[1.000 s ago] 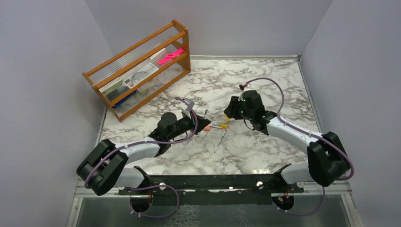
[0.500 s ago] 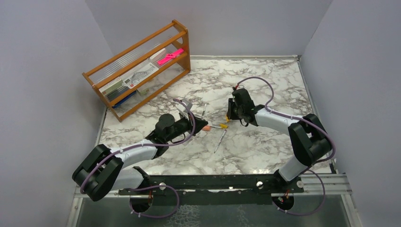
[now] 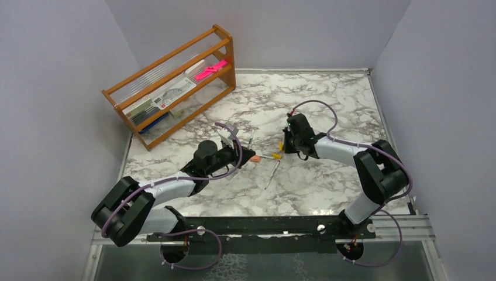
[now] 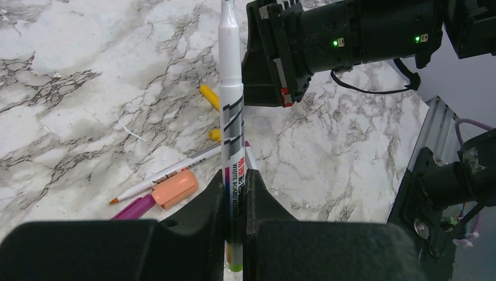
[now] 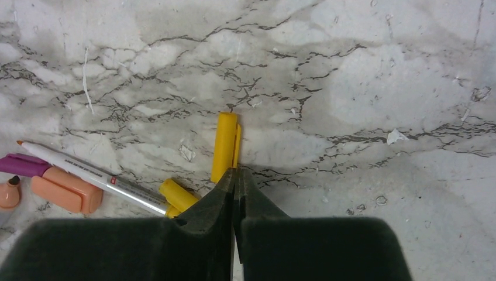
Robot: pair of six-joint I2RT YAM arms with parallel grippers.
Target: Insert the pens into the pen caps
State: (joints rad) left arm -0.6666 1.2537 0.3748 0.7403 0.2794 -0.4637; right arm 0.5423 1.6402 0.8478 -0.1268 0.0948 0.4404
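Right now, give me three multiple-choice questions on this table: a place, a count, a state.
1. The orange-pink cap lies: A beside the purple pen end; B far from every pen; C standing upright.
2. Yellow caps on the table: A one; B two; C four.
3. The left gripper is: A open; B shut on the white marker; C out of view.
Answers: A, they lie side by side; B, the right wrist view shows two; B, it clamps the barrel.

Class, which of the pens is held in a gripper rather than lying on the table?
The white whiteboard marker, clamped in the left gripper. The rest, like the orange-tipped pen, lie flat on the marble table.
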